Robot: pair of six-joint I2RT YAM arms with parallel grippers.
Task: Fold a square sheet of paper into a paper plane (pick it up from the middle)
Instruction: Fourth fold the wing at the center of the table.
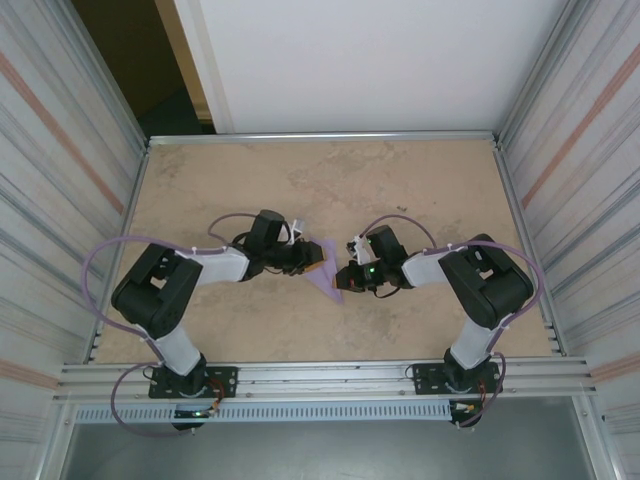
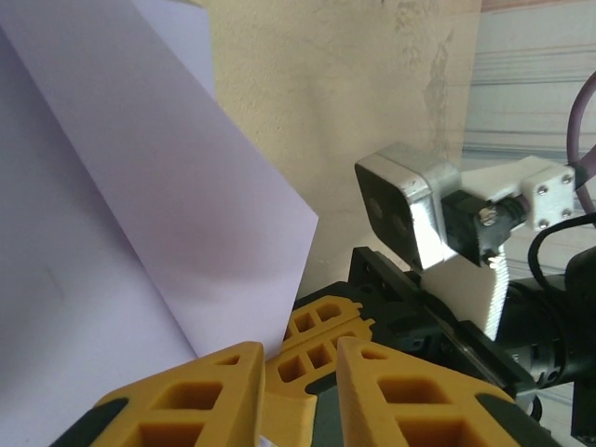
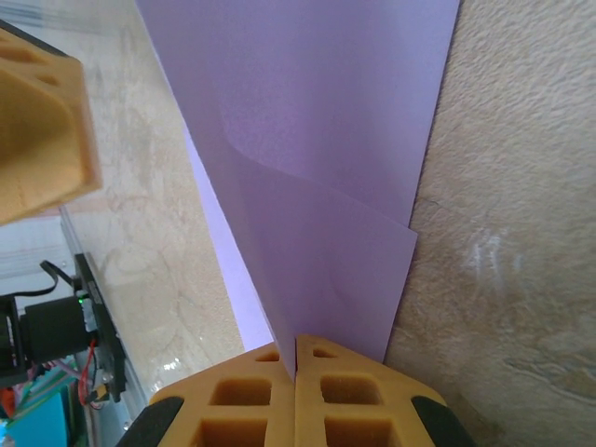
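The lavender sheet of paper (image 1: 329, 268), already creased into overlapping layers, was found near the middle of the table (image 1: 400, 190), between the two grippers. One edge was pinched between the closed fingers of the right gripper (image 3: 295, 349), while the left gripper (image 2: 300, 352) was seen with its fingers parted beside the sheet, clamping nothing. With so thin a sheet held at a single edge, the layers could be slid out of line or crumpled if the left gripper were closed off the crease, and the two grippers, set so near together, could be knocked against each other.
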